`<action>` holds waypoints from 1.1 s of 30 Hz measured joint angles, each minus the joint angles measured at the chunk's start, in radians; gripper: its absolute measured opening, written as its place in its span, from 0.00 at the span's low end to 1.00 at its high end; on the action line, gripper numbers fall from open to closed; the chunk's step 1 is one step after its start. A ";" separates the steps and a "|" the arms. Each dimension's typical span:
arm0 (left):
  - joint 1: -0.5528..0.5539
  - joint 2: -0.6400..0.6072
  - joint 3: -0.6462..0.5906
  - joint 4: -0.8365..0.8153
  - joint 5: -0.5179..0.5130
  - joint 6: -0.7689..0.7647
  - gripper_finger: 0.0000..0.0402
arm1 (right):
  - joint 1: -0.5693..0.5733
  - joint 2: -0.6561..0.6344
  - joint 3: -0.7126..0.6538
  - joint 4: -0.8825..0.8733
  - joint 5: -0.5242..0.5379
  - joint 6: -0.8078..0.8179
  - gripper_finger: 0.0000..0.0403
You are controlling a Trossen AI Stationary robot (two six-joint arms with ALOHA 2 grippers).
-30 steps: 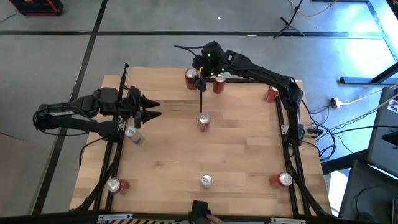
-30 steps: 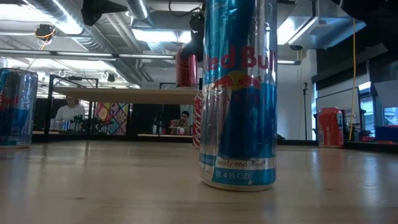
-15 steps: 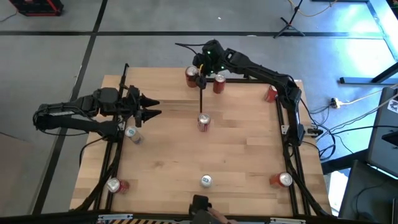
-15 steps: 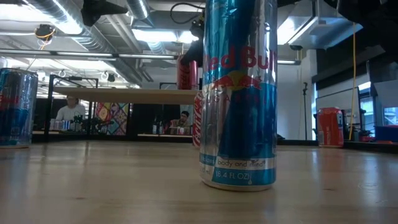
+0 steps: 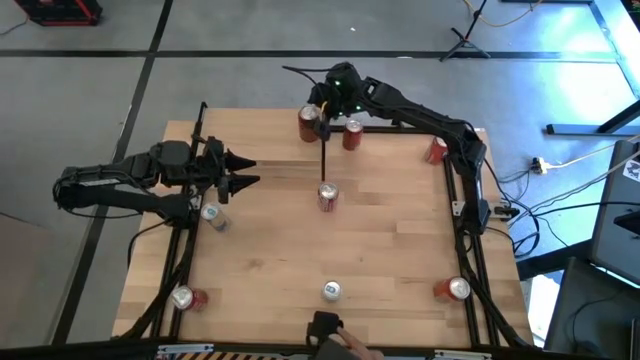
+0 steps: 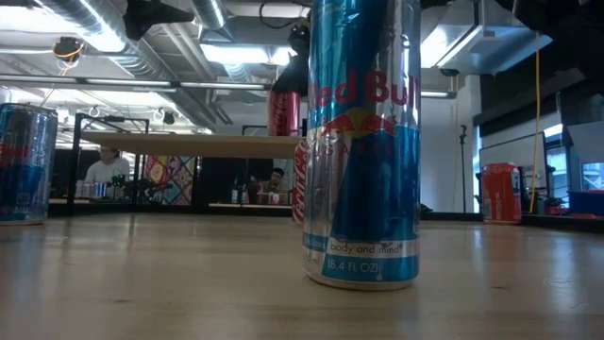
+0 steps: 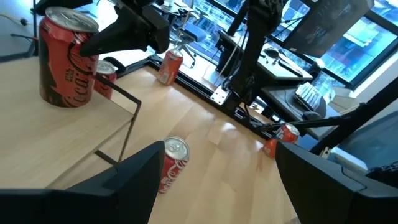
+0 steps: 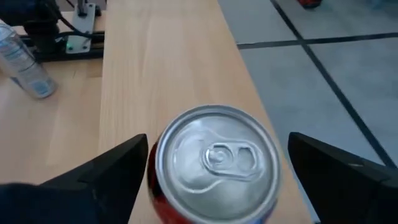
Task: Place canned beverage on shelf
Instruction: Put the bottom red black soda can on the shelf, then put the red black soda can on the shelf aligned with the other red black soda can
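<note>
Working at the far edge of the wooden table, leaving the red can standing upright on the shelf, with the right gripper spread wide around it and seemingly not touching. Judging the placing practically done, with only backing clear remaining. Resting the left gripper near the table's left edge, parted and empty.

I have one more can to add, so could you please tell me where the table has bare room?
Bare: the wide patch between the centre can, the front can and the right front can. Crowded: the far edge, where the right gripper hangs over the can on the shelf.
</note>
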 joint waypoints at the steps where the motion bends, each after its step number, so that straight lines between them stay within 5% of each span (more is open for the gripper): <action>1: 0.000 0.000 0.000 0.000 0.000 0.000 0.75 | 0.000 -0.012 0.000 -0.012 0.010 -0.003 0.92; 9: 0.000 0.000 0.000 0.000 -0.019 0.000 0.75 | -0.025 -0.127 0.000 -0.197 0.023 -0.059 0.91; 14: 0.000 0.000 0.000 0.000 -0.026 -0.016 0.75 | -0.128 -0.137 -0.019 -0.318 -0.062 -0.063 0.91; 25: 0.000 0.000 0.000 0.000 -0.076 -0.075 0.75 | -0.268 -0.134 -0.282 -0.204 -0.117 -0.068 0.91; 33: 0.000 0.000 0.000 0.000 -0.128 -0.102 0.75 | -0.275 -0.134 -0.359 -0.152 -0.035 -0.060 0.92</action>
